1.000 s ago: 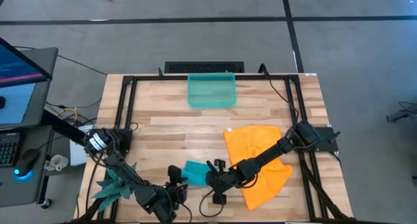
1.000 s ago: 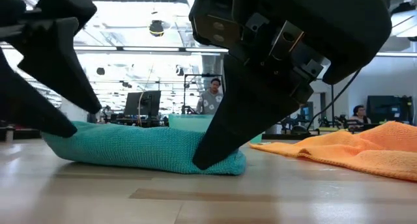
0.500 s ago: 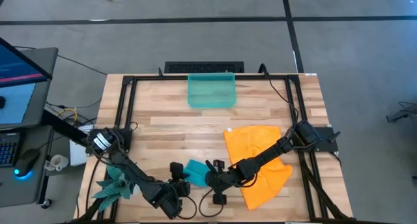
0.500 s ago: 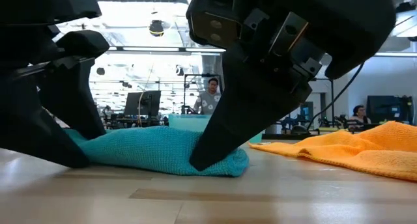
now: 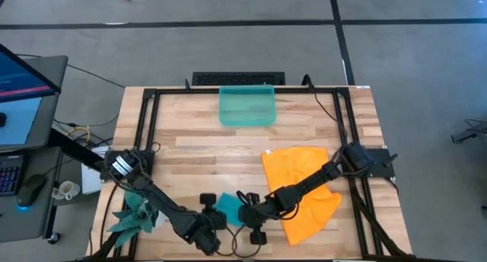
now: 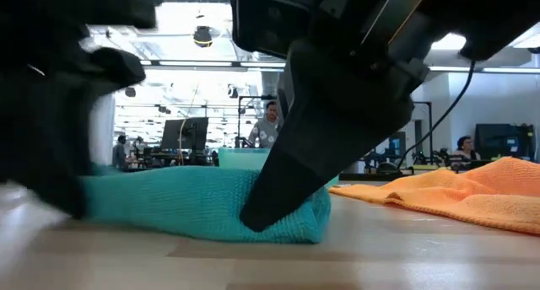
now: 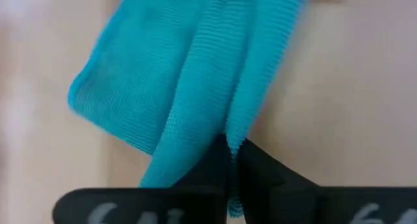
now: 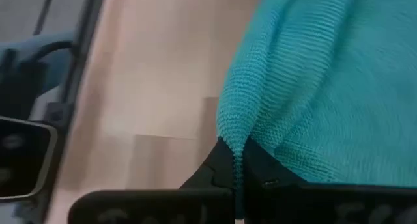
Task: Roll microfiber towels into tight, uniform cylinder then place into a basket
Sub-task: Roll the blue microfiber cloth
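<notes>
Teal towel (image 5: pixel 227 208): bunched into a short roll, low centre of the high view, on the wooden table (image 5: pixel 198 140). In the low view it lies as a long low bundle (image 6: pixel 202 207) across the middle of the frame.

Left gripper (image 5: pixel 215 218): at the roll's lower left edge in the high view; fingers closed together, pinching a fold of the teal cloth, as the left wrist view shows (image 7: pixel 229 160).

Right gripper (image 5: pixel 242 214): at the roll's right end in the high view; fingers shut tight on a ridge of the same cloth in the right wrist view (image 8: pixel 236 160).

Orange towel (image 5: pixel 304 187): spread flat and loosely creased, right of centre in the high view, partly under the right arm; just beside the teal roll, not touching it.

Basket (image 5: pixel 246 106): translucent green, upper centre of the high view, well apart from both towels.

Spiky teal plant figure (image 5: pixel 133 216): lower left of the high view.

Person (image 6: pixel 270 126): standing far off, centre of the low view.
</notes>
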Available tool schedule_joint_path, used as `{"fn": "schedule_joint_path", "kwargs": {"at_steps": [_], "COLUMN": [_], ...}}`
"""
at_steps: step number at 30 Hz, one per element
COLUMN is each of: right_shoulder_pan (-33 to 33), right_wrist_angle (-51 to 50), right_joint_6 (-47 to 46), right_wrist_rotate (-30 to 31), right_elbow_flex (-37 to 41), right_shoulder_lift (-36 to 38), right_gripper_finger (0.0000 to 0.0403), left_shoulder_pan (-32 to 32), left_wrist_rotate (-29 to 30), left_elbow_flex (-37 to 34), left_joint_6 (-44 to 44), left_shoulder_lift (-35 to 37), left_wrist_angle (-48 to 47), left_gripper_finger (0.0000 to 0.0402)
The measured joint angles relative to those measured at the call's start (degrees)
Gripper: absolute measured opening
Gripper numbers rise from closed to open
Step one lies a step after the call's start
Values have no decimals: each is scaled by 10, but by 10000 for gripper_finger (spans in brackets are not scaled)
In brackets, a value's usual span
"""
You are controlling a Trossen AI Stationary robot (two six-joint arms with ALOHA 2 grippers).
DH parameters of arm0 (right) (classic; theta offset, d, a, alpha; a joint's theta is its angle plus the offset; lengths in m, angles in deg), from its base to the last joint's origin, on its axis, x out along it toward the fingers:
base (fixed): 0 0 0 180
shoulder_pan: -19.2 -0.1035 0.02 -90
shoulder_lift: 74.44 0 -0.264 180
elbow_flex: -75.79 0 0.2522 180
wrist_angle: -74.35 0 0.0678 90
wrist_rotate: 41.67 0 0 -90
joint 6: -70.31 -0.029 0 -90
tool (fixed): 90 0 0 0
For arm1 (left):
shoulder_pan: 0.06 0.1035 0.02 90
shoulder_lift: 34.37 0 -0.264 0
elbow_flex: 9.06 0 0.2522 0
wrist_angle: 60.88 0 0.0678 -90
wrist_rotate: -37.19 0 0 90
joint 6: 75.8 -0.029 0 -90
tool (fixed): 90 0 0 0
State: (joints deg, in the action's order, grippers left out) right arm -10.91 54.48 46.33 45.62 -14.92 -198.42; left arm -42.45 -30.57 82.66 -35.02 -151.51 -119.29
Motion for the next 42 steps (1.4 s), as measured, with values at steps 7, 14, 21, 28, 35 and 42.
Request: {"fn": "schedule_joint_path", "kwargs": {"at_steps": [7,14,21,28,35,42], "right_shoulder_pan": [-10,-14,-12,-14,-20,-8], "right_wrist_angle": [-6,-4,2,5,18,1], "right_joint_6": [-2,-70,-112,-121,-129,-157], "right_wrist_rotate": [-31,-34,-70,-112,-138,-126], "right_elbow_flex": [-27,-30,-30,-30,-31,-31], "right_shoulder_lift": [-3,-3,-3,-2,-1,-1], "right_gripper_finger": [20,17,13,15,15,13], "left_shoulder_pan": [30,81,129,140,112,102], "left_wrist_rotate": [-182,-291,-352,-426,-448,-370], "left_elbow_flex": [94,106,68,58,58,56], "left_joint_6": [76,134,145,143,153,175], "left_shoulder_lift": [0,3,7,7,16,40], "left_wrist_angle": [-79,-104,-97,-48,-12,-26], "left_gripper_finger": [4,3,3,4,4,4]}}
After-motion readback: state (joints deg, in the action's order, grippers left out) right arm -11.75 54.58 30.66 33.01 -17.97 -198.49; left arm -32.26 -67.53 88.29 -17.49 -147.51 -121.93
